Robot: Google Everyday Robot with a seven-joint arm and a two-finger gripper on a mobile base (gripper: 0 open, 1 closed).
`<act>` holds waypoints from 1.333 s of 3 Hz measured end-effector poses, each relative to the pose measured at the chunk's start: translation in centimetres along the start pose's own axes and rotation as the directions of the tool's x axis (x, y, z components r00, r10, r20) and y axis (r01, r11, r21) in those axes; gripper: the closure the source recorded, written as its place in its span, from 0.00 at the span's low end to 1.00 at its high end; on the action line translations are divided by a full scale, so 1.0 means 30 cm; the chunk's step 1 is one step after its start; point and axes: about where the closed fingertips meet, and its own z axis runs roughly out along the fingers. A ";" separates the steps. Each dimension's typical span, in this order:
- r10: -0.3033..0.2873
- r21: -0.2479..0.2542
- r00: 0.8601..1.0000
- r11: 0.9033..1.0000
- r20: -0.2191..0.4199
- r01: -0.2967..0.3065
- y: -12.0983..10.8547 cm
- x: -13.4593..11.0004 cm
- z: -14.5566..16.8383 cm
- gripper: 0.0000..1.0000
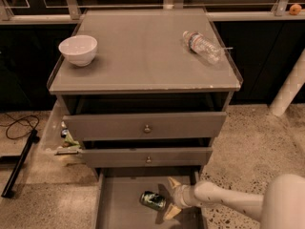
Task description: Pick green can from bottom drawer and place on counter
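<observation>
The green can (152, 200) lies on its side on the floor of the open bottom drawer (119, 209), near the middle. My gripper (171, 197) reaches in from the right, just right of the can, its pale fingers (173, 182) spread open and not around the can. The counter (143, 51) is the flat grey cabinet top above.
A white bowl (78, 49) stands at the counter's left and a clear plastic water bottle (202, 46) lies at its right. Two knobbed drawers (145, 127) stand slightly open above the bottom one. A black cable and stand (19, 142) lie on the floor at left.
</observation>
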 end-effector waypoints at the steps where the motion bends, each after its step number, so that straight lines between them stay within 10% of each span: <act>1: 0.000 -0.013 1.000 1.000 -0.022 0.000 -0.001 0.025 0.090 0.00; 4: 0.131 -0.059 0.991 0.990 0.008 -0.131 0.018 0.107 0.236 0.00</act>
